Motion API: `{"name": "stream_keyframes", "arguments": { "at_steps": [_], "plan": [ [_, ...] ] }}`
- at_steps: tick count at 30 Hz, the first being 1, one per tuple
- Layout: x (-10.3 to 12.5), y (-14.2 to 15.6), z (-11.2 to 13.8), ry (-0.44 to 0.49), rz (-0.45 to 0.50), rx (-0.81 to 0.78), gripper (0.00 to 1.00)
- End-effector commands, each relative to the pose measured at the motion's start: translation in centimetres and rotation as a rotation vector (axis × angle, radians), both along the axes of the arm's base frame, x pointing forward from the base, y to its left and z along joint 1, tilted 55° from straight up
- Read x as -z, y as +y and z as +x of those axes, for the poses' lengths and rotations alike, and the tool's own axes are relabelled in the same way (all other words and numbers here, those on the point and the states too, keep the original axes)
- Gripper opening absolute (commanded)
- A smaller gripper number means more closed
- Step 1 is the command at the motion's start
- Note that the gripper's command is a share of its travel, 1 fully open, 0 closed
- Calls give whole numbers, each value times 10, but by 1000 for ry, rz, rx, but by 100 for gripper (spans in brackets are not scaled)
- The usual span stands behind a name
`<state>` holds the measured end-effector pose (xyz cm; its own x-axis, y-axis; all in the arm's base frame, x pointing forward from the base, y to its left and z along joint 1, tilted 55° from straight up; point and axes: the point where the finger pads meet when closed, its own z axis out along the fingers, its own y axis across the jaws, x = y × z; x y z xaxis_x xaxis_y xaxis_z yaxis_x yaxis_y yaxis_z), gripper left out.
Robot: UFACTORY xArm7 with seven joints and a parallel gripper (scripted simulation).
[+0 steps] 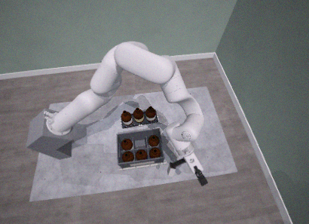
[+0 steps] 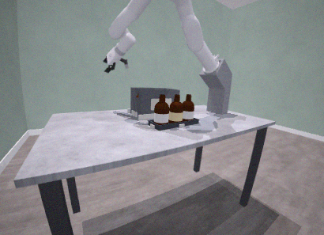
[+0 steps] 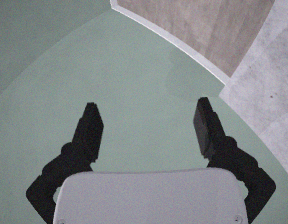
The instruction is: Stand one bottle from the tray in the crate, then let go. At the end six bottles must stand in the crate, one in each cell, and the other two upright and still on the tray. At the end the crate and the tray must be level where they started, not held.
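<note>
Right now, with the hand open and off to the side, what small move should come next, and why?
Probably swing the open, empty hand back over the tray toward one of its three bottles: it hangs high beside the crate, whose middle rear cell is unfilled.

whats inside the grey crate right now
The top view shows the grey six-cell crate holding five brown bottles; the middle cell of the row nearer the tray is bare. The bottles' lower parts are hidden by the walls.

Tray [image 1: 155,121] behind crate [image 1: 120,150]; both on table [image 2: 79,142].
</note>
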<state>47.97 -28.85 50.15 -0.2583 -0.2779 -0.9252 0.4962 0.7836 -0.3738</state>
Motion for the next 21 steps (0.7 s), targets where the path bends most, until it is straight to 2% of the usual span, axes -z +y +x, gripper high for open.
{"name": "stream_keyframes", "arguments": {
  "at_steps": [1,9,10,11,14,21],
  "plan": [
    [0,0,-2,-4,5,-5,100],
    [0,0,-2,-4,5,-5,100],
    [30,2,-18,23,114,-19,100],
    [45,5,-25,37,172,-27,100],
    [61,9,-33,49,232,-37,100],
    [61,9,-33,49,232,-37,100]
  ]
}}
